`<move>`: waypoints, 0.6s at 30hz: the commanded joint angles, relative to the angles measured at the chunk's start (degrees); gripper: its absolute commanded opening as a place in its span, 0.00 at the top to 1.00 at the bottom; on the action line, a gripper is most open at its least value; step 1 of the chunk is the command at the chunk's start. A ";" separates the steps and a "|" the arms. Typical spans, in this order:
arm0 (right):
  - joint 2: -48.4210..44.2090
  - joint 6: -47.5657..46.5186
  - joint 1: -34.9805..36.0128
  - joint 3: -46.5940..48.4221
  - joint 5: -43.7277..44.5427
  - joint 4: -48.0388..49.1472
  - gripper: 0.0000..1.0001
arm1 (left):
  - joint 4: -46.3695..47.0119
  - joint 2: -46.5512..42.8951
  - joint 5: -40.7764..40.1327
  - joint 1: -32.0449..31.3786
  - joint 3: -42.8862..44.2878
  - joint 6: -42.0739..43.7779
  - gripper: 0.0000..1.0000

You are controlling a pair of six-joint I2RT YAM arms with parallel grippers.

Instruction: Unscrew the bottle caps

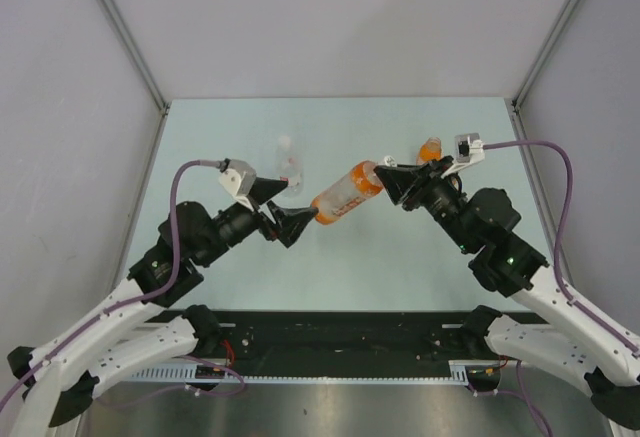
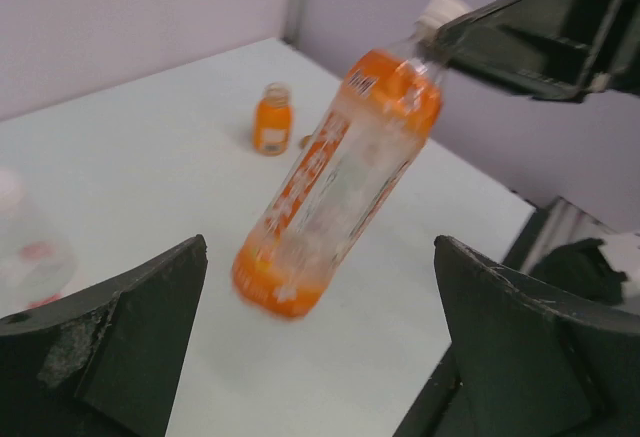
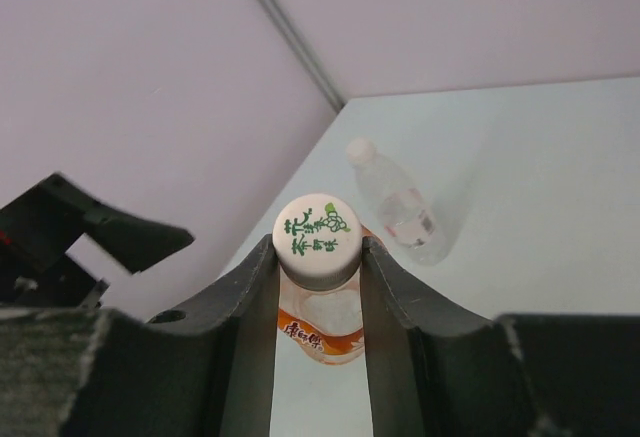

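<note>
So, the right gripper [image 3: 318,262] is clamped on the white cap [image 3: 317,237] of the tall orange-drink bottle [image 1: 345,193]. It has 1 finger pressed on each side, and the cap's printed top faces straight at the right wrist camera. The bottle body runs away from those fingers and slants toward the left gripper [image 2: 320,357], so its base sits right in front of the left fingers [image 2: 130,342].

Those 2 are spread wide, way wider than the bottle. In the left wrist view the orange base sits in the gap between them without touching either one. The bottle is a bit blurry in that view, but I can tell the base hangs well above the table [image 1: 400,257]. From above, the bottle bridges the 2 grippers, cap end at the right one and base end at the left one.

Other 2 bottles: the clear bottle [image 1: 288,169] with the white-red label sits on the table just beyond the left fingers, with a second white cap [image 3: 360,150] on it. The short squat orange bottle [image 1: 430,149] is just behind the right fingers, near but apart from them.
</note>
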 commanded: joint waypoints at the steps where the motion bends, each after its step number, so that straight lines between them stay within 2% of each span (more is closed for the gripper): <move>1: -5.22 6.41 -1.50 -2.20 -11.23 -1.25 1.00 | 10.23 4.27 20.79 0.32 4.14 4.05 0.00; 3: -6.72 8.78 -3.77 -2.55 -15.29 -1.16 1.00 | 13.84 5.84 27.72 0.41 4.58 3.78 0.00; 6: -8.40 10.98 -5.89 -2.82 -22.40 -1.07 1.00 | 13.85 9.71 34.41 0.94 7.13 3.78 0.00; 10: -10.51 11.60 -6.51 -3.43 -25.75 0.06 1.00 | 14.73 12.09 41.37 1.82 7.32 2.29 0.00; 13: -10.34 11.69 -6.60 -3.87 -30.06 3.05 1.00 | 17.89 13.15 42.79 2.52 5.91 0.01 0.00; 18: -8.14 12.83 -6.16 -4.22 -33.84 7.97 1.00 | 17.81 15.25 44.72 3.14 6.08 -0.70 0.00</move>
